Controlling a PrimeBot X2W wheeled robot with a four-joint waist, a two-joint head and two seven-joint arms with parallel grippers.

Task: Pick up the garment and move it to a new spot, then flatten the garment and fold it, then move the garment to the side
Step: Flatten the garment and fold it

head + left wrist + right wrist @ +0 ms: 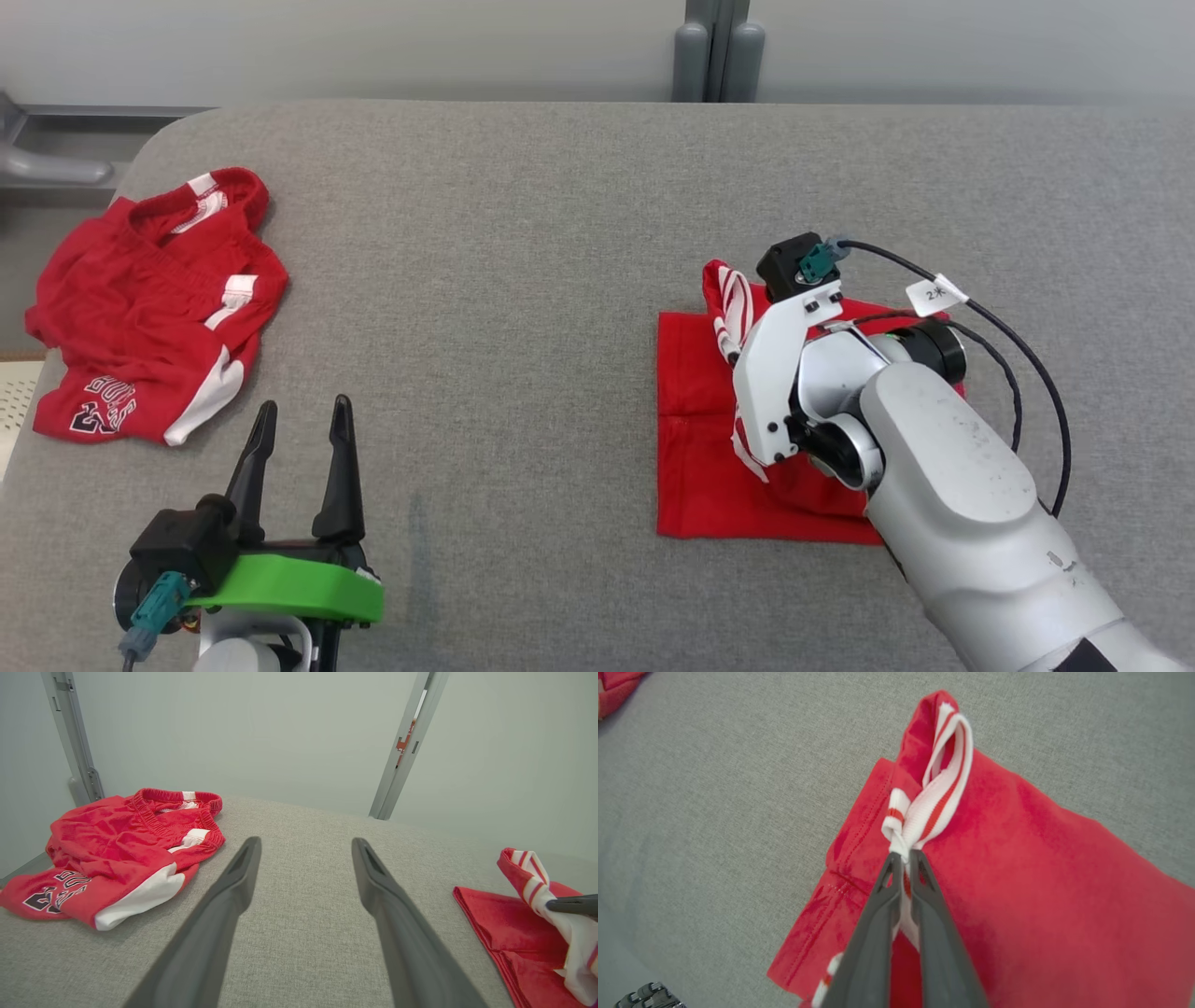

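Observation:
The garment (pixel 695 448) is red and lies folded into a flat rectangle on the right of the grey padded table (pixel 523 280). Its white-and-red striped trim (pixel 943 788) is lifted off the cloth in a loop. My right gripper (pixel 902 856) is shut on that trim, pointing down over the garment's far left part (pixel 735 353). The left wrist view has the garment (pixel 504 933) at its right edge, with the raised trim (pixel 528 872). My left gripper (pixel 303 415) rests open and empty near the table's front left, fingers apart over bare cloth (pixel 306 844).
A crumpled pair of red shorts (pixel 149 308) with white panels and dark lettering lies at the table's far left (pixel 117 854). Grey metal posts (pixel 717 47) stand behind the back edge against a pale wall. A black cable (pixel 1018 345) loops beside my right wrist.

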